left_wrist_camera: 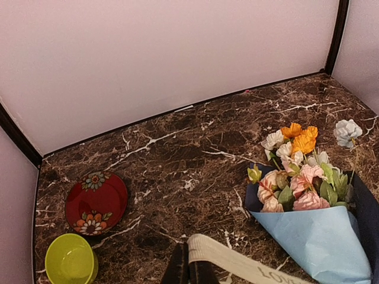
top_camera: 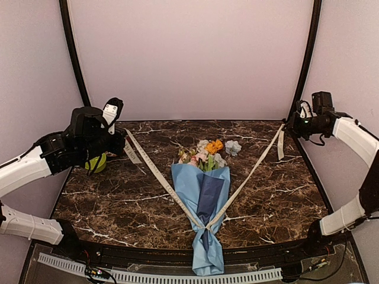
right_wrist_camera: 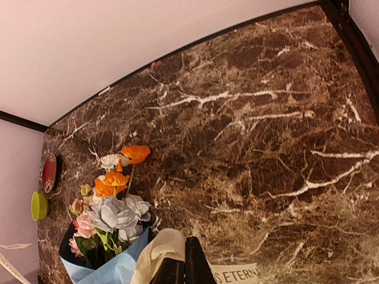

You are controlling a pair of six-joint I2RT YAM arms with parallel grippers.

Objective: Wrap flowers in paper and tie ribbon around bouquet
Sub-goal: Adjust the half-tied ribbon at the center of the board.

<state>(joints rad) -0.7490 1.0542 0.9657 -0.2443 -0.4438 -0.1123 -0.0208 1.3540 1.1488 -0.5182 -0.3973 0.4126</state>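
Take the overhead view as a clock face, with your arm bases at 6. Nearest you, at 6 o'clock, the pointed tail of the large thin sheet of light-blue and navy paper hangs over the near edge of the dark brown marble-patterned table. Just beyond it, the long flat cream-beige ribbon crosses itself around the narrow neck of the cone. From there the wrapped bouquet lies flat on the table, widening toward 12 o'clock, its navy inner face showing down the middle. The small artificial flowers, orange, pink, white and pale blue, spill from its open end near the table's centre. The two ribbon ends run straight out in a V. One reaches the left gripper at 10 o'clock and the other reaches the right gripper at 2 o'clock. Each has its fingers pinched tight on its ribbon end, above the table. Under your left arm, near 9 o'clock, sit a lime-green plastic bowl and, just beyond it, a red floral-patterned plate.
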